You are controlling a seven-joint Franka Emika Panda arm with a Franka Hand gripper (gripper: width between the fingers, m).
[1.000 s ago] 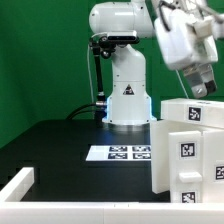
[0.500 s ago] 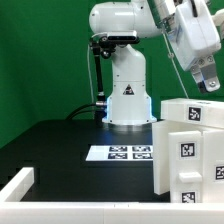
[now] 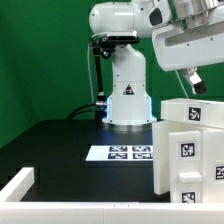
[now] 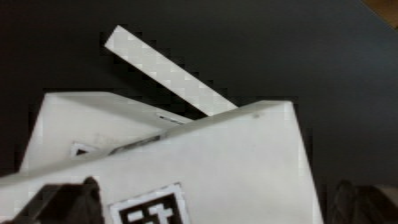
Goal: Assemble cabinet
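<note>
The cabinet (image 3: 190, 150) is a large white box-like body with black-and-white tags, standing at the exterior view's right on the black table. My gripper (image 3: 197, 83) hangs just above its top, apart from it. In the wrist view the cabinet (image 4: 196, 160) fills the near field, with several tags (image 4: 151, 208) showing. My gripper (image 4: 214, 205) is open and empty. Its dark fingertips (image 4: 63, 202) stand wide apart at either side of the cabinet's top.
The marker board (image 3: 118, 153) lies flat on the table in front of the robot base (image 3: 125, 105). A white edge piece (image 3: 15, 184) sits at the exterior view's near left. A long white panel stands upright on the dark table at the cabinet.
The wrist has turned from a tilted pose to nearly level above the cabinet, and the fingers have shifted slightly toward the exterior view's right. The cabinet has not moved.
</note>
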